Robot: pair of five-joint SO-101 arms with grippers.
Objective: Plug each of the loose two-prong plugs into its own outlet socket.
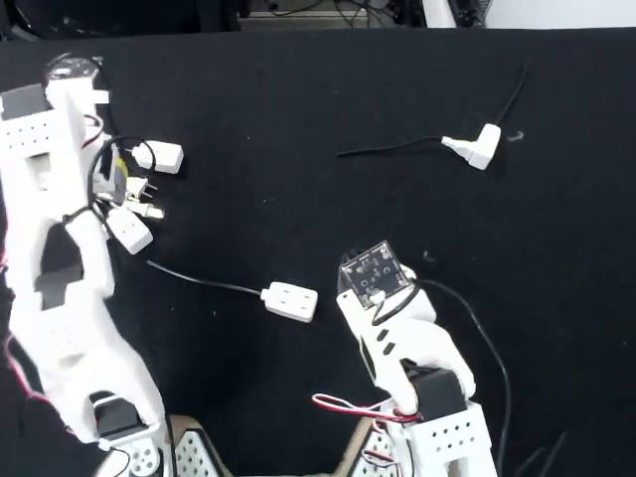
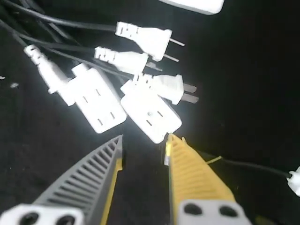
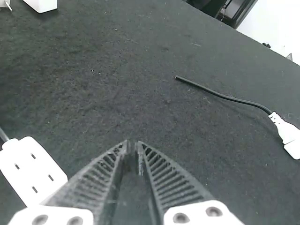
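At bench (image 1: 298,119) left edge, L gripper (image 2: 144,138) hangs spread just beside tangled plugs (image 2: 154,40) & outlet sockets (image 2: 150,115), prob. lining up to pick one. R gripper (image 3: 132,144) pressed together beside lone socket (image 3: 28,171), likely waiting to steady it.

A cluster of plugs and sockets (image 1: 134,229) lies left, a lone socket (image 1: 289,301) mid-table (cord (image 1: 204,281) trailing leftward), another plug (image 1: 477,146) far right.
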